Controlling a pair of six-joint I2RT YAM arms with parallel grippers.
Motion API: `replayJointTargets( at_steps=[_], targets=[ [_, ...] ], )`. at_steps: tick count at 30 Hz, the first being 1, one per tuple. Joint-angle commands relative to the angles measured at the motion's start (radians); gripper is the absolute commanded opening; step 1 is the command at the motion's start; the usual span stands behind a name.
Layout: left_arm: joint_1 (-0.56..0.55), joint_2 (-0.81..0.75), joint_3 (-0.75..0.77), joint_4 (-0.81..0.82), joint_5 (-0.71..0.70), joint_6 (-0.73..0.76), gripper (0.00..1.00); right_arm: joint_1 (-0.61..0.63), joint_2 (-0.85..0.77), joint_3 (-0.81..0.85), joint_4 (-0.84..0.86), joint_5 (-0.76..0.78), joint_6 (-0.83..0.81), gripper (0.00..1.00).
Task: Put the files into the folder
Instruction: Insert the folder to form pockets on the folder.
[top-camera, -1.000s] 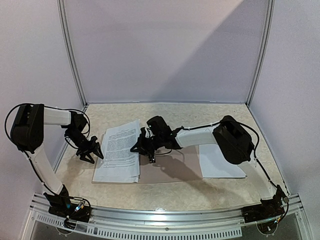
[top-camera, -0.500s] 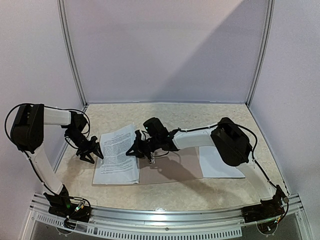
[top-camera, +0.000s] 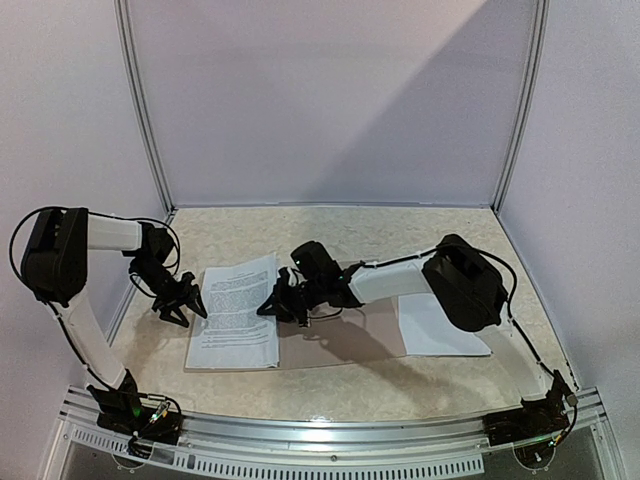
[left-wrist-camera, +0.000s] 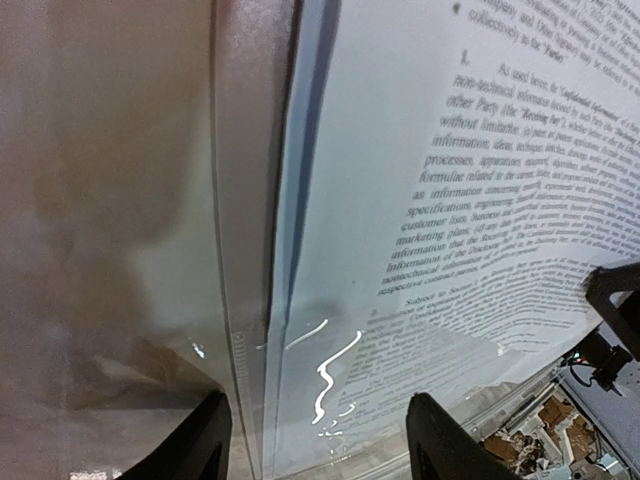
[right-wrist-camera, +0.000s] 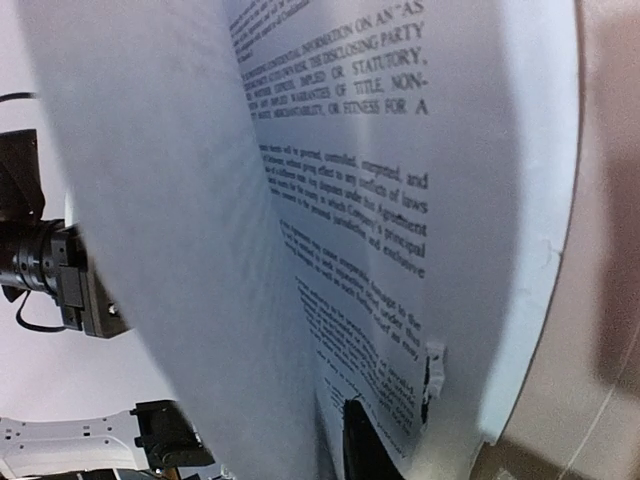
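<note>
Seen from above, a brown folder (top-camera: 345, 335) lies open and flat on the speckled tabletop (top-camera: 350, 385), in the lower middle of the frame. A stack of printed white files (top-camera: 235, 315) sits on its left part, text side up. The uppermost sheet bows upward along its right edge. A separate white sheet (top-camera: 440, 325) lies flat at the folder's right end, partly under the right arm.

The left hand (top-camera: 185, 305) hangs at the left edge of the stack, in the left middle of the frame. In the left wrist view its two dark fingers (left-wrist-camera: 205, 445) stand wide apart at the bottom of the frame. Nothing is between them, and the printed page (left-wrist-camera: 480, 180) fills the right side beneath them.

The right arm reaches across the folder from the right. Its hand (top-camera: 283, 303) is at the right edge of the stack, just where the top sheet rises. In the right wrist view that sheet (right-wrist-camera: 340, 200) curves up close to the lens and covers most of the frame. A strip of brown folder (right-wrist-camera: 610, 250) shows along the right edge. Only one dark finger (right-wrist-camera: 360, 445) shows, at the bottom centre against the paper's lower edge. Whether this hand is closed on the sheet cannot be told.
</note>
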Motion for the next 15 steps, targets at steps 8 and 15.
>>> replayJointTargets(
  at_steps=[8, 15],
  targets=[
    [-0.006, 0.035, -0.027, 0.049, -0.027, 0.008, 0.61, -0.003, -0.065, 0.074, -0.236, 0.043, -0.105, 0.25],
    [-0.006, 0.032, -0.027, 0.049, -0.028, 0.009, 0.61, -0.002, -0.107, 0.073, -0.362, 0.084, -0.191, 0.26]
  ],
)
